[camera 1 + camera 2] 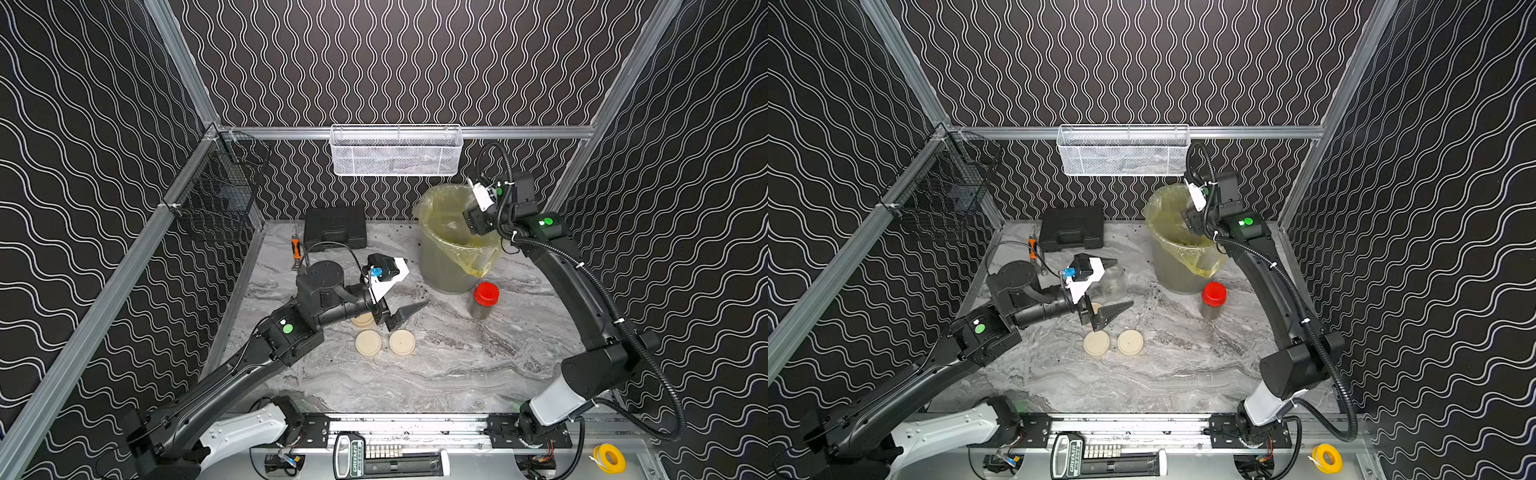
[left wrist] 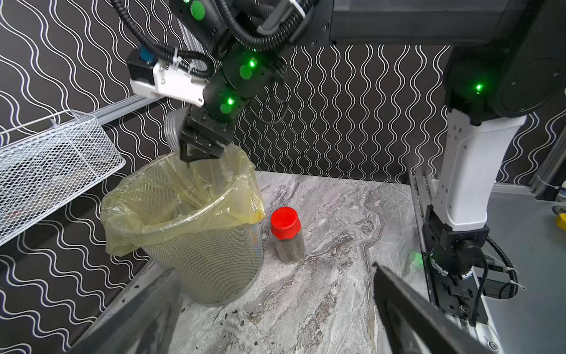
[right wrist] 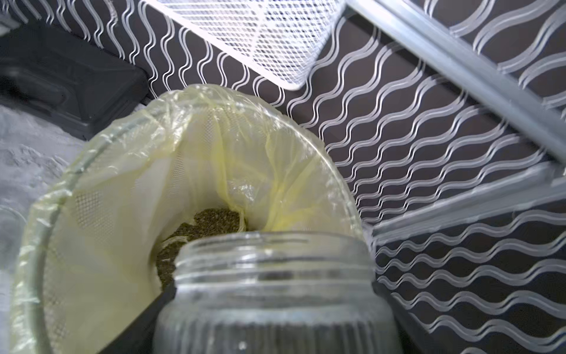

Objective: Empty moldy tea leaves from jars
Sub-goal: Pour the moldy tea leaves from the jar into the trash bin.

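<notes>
Glass jar (image 3: 272,291) clamped in right gripper (image 2: 199,150), tipped over bucket (image 1: 444,274) at table's (image 1: 457,374) far right corner for dumping tea leaves (image 3: 208,223); left gripper (image 1: 1106,286) open, empty, near lids (image 1: 368,343).

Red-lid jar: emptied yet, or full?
Full, not emptied: red-lid jar stands upright and capped, with dark tea leaves visible through the glass.
</notes>
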{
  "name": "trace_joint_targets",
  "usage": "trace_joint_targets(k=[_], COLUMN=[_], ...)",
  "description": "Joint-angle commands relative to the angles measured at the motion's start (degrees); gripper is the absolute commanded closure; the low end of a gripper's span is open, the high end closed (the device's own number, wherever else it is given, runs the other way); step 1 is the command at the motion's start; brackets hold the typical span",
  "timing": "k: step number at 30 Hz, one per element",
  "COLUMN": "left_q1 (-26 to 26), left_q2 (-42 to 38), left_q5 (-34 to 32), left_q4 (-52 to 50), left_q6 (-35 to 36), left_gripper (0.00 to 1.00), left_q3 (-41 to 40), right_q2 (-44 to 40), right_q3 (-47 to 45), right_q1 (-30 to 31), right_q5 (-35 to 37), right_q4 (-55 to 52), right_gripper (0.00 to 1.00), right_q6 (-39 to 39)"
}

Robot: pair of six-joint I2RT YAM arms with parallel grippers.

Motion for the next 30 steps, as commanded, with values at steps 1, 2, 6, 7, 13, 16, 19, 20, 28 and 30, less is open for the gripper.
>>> trace_joint_targets(k=[1,2,6,7,13,16,19,20,28,30], left_q1=[0.1,0.1,0.0,0.1,0.0,0.1,0.1,0.1,0.1,0.0], left_q2=[0.1,0.2,0.4,0.3,0.2,0.1,0.2,0.4,0.2,0.0], left_q5=[0.5,0.6,0.9,1.1,0.1,-0.2,-0.7,-1.1,-3.8,-4.2], left_q4=[1.5,1.5,1.6,1.7,1.3,1.5,1.5,1.2,0.9,1.2], left_q6=[0.1,0.1,-0.3,-0.3,-0.2,0.0,-0.1,-0.2,0.3,0.4], left_gripper=[0.01,0.01,0.01,0.01,0.01,0.01,0.01,0.01,0.01,0.01], left_q3=[0.0,0.0,0.0,0.0,0.2,0.0,-0.1,0.1,-0.1,-0.4], right_q2=[-1.3,-1.0,2.8,3.8,6.8,8.0,10.0,10.3,11.1,10.7], right_q3=[-2.4,-2.4,1.4,2.4,3.9,4.0,5.8,5.8,4.8,4.4], right_q1=[0.1,0.1,0.1,0.1,0.7,1.1,1.9,2.0,2.4,2.5], right_q5=[-1.0,-1.3,3.3,5.2,10.6,12.4,13.8,14.0,14.1,14.2], right_q4=[8.0,8.0,4.1,3.6,4.8,5.7,5.0,5.4,5.5,5.5], right_gripper=[0.85,0.85,0.85,0.86,0.87,0.88,0.88,0.88,0.88,0.88], right_q6=[-10.6,-12.2,-19.1,-20.7,-30.5,-33.3,-35.4,-36.0,-37.0,-36.9])
